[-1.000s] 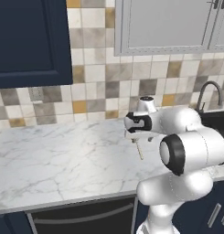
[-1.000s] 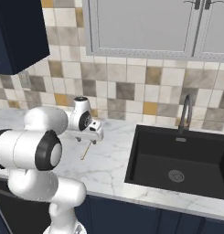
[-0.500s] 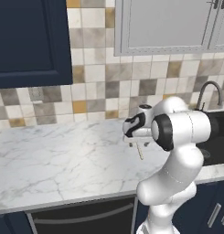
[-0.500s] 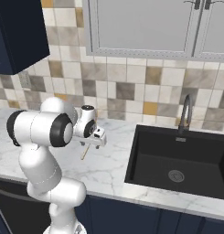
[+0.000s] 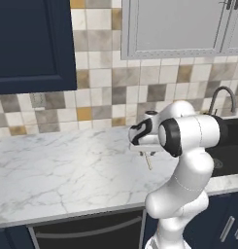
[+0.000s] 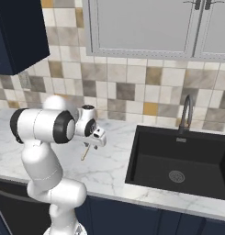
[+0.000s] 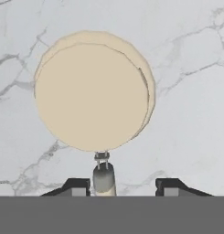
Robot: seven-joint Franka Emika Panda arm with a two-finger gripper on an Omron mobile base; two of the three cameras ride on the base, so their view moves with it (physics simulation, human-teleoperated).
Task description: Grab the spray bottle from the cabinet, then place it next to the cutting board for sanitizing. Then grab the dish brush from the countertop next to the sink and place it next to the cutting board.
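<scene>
Below, beige dish brush (image 7: 93, 91) straight ahead of the pincer (image 7: 125, 186), handle between its fingers; grip impossible to tell; marble surface (image 7: 191, 114) underneath.

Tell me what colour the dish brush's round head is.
Plain beige. The slim beige dish brush shows its round head best in the hand view.

Looking straight down on a round beige dish brush head (image 7: 91, 91), its grey neck running down between two dark claw (image 7: 125, 185) tips, nearer the left one, over white grey-veined marble table (image 7: 191, 55).
</scene>
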